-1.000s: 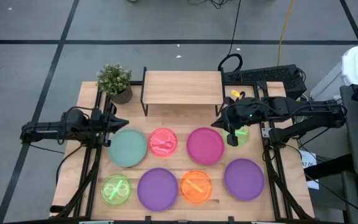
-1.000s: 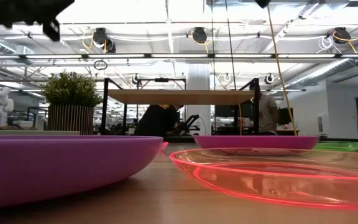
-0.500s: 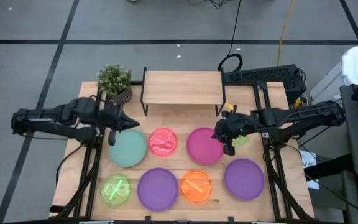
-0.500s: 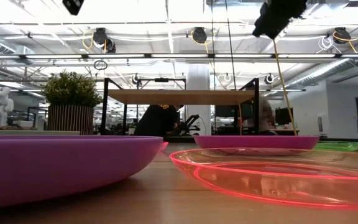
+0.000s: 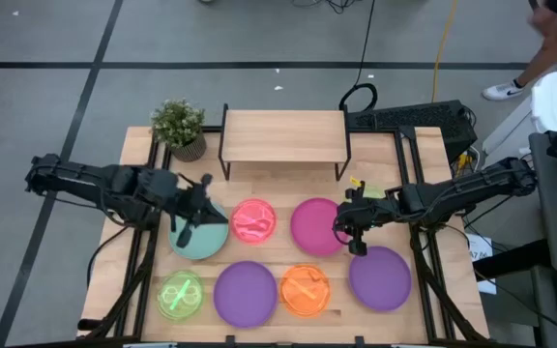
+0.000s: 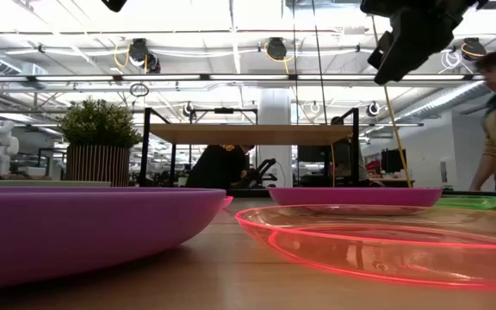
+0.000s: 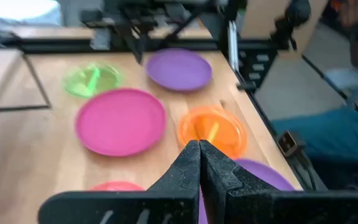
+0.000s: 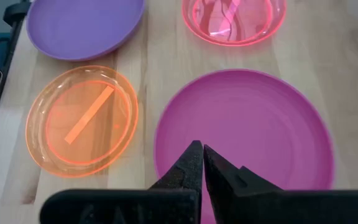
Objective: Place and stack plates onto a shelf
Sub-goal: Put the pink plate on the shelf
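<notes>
1. Above the round opaque magenta plastic plate [image 5: 318, 227], the right gripper [image 5: 354, 237] hangs with jaws closed and empty; descending closed, it may push the plate aside
2. The left gripper [image 5: 188, 228], closed too, above the round teal plate [image 5: 199, 230], risks the same; the low light-wood shelf [image 5: 282, 135] holds nothing

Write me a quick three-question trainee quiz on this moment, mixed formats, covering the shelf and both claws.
1. True or false: a plate already lies on the shelf.
2. In the high view, which plate is the left claw above? A) teal plate B) orange plate C) lime-green plate
3. Fill in: the right claw, like the left, is ____ (open or shut).

Key:
1. False. The shelf top is bare.
2. A, the teal plate.
3. Shut, holding nothing.
</notes>
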### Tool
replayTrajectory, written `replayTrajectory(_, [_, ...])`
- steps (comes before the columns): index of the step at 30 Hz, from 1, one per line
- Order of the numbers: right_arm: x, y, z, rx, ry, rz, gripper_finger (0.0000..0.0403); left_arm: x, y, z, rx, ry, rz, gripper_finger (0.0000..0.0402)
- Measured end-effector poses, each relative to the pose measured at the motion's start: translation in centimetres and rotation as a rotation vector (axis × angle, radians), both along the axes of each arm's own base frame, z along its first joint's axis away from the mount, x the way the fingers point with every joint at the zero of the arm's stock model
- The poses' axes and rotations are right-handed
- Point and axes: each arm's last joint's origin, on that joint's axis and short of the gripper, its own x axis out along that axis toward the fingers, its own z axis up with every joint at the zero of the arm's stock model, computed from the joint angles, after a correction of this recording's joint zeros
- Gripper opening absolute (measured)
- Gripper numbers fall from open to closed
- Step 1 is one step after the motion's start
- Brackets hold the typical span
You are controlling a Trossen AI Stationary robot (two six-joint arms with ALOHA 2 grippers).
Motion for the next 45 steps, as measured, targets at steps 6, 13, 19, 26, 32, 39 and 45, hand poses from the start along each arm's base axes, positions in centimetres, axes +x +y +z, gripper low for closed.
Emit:
replayTrajectory(6, [-0.4,0.5,-1.7,0.011,0.016,-0.02,0.0,2.2,-2.1,-2.2,0.019,0.118,-0.054,0.0001])
replayTrajectory(13, [-0.8,1.7,-1.9,0.007,0.012,0.003,0.0001,4.5,-3.9,-4.9,0.071,0.224,-0.014,0.0001])
replayTrajectory(19, [-1.1,3.2,-2.3,-0.022,0.018,0.027,0.0027,5.9,-4.8,-6.2,0.08,0.231,-0.024,0.0001])
replayTrajectory(26, [-0.8,4.2,-3.4,-0.059,0.065,0.05,0.0084,6.5,-5.2,-6.6,0.079,0.221,-0.03,0.0001])
replayTrajectory(32, [-0.4,4.9,-4.9,-0.095,0.132,0.08,0.0117,6.6,-5.1,-6.5,0.083,0.208,-0.007,0.0001])
replayTrajectory(39, [0.5,5.8,-7.0,-0.217,0.177,0.23,0.0125,6.6,-5.1,-6.5,0.077,0.208,0.001,0.0001])
replayTrajectory(45, [1.6,6.4,-8.3,-0.241,0.155,0.272,0.0125,6.6,-5.1,-6.5,0.07,0.21,0.005,0.0001])
